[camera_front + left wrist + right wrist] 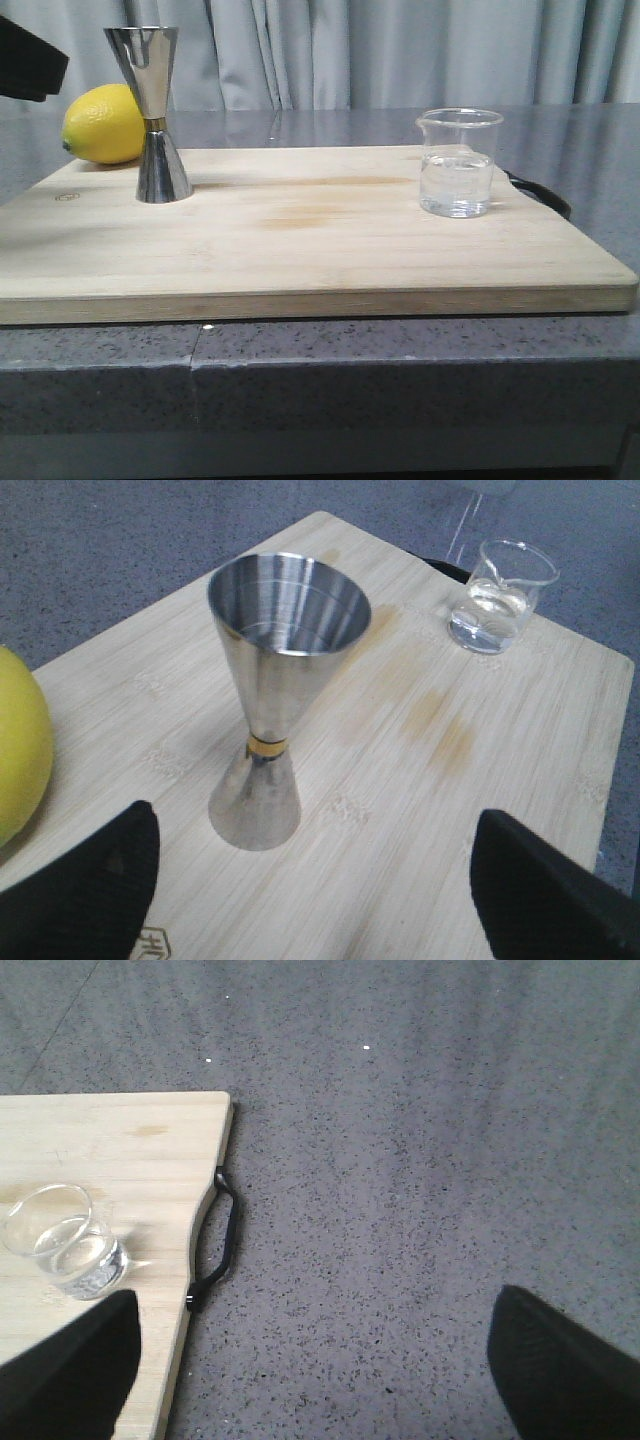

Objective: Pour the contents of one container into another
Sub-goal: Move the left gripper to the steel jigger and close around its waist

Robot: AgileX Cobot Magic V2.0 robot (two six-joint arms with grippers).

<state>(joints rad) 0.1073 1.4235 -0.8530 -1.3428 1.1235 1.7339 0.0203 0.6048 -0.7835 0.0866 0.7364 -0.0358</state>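
Grey speckled stone-look countertop point(300, 370), matte, with a vertical seam at the front edge near 7 o'clock in the front view. Same dark speckled surface point(420, 1210) fills the right wrist view. Pale grey-blue curtains point(330, 50) hang in vertical folds across the whole back, 10 to 2 o'clock. Light bamboo cutting board point(300, 240) lies flat on the counter, faint stains near its centre; black handle point(222, 1235) on its edge at 3 o'clock. Lighting soft and even, weak shadows, slight reflections on the counter behind the board.
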